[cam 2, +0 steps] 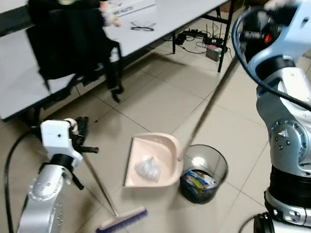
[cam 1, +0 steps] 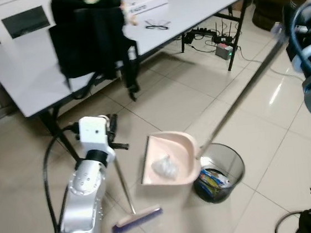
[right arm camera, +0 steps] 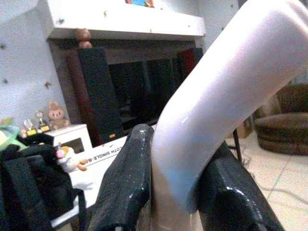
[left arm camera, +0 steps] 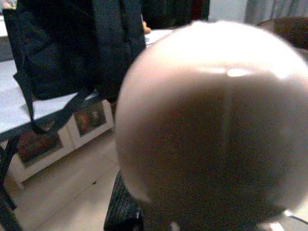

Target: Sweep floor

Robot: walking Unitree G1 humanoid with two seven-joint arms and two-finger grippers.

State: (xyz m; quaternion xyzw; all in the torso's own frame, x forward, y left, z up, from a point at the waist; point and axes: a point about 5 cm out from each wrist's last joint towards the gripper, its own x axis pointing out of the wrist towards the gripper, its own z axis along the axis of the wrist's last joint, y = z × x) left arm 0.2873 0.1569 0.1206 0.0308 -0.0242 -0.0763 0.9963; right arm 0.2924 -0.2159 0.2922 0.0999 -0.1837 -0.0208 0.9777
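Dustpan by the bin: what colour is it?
The dustpan is pale pink, clearest in the left eye view.

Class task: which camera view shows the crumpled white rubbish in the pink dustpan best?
The left eye view: the crumpled white rubbish lies unobstructed in the pink dustpan. The right eye view shows it equally whole, at a slightly different angle. The wrist views face the table and shelves.

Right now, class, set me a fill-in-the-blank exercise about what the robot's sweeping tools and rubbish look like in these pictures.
1. The pink plastic dustpan holds a crumpled ____ wad.
2. The round black mesh bin stands on the tiled ____.
3. The right gripper is shut on the dustpan's long ____.
4. The purple-bristled broom is held by the ____ gripper.

Missing: white; floor; handle; left
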